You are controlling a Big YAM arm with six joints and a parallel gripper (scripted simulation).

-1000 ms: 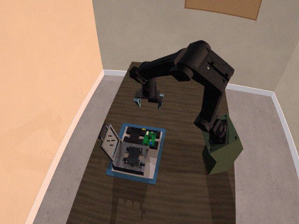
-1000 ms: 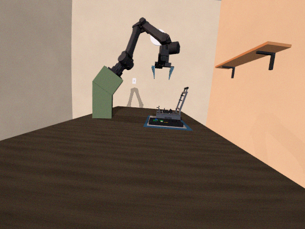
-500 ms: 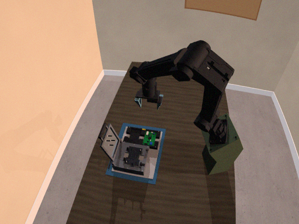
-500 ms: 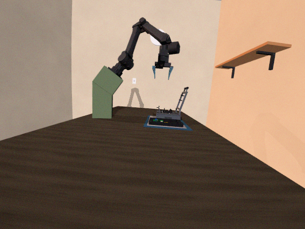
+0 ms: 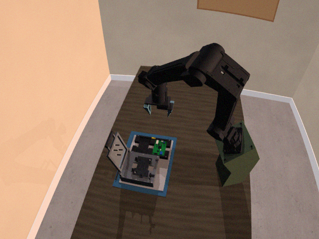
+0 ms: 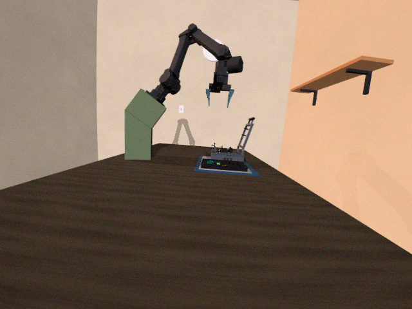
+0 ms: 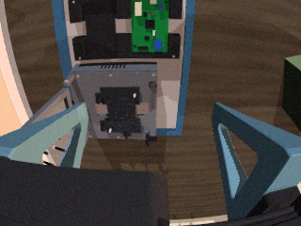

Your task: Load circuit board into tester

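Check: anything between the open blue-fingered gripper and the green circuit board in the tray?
Nothing. The gripper hangs open, high over the board, with only air between them, clearest in the exterior view.

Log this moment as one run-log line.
gripper: open, empty, high above tray | circuit board: in tray pocket | tester lid: open

Pins, posts and hook on the tester (image 5: 142,168) small, but the pins show in the wrist view. Wrist view: gripper body covers the table below the tester; green stand (image 7: 293,88) cut by right edge.
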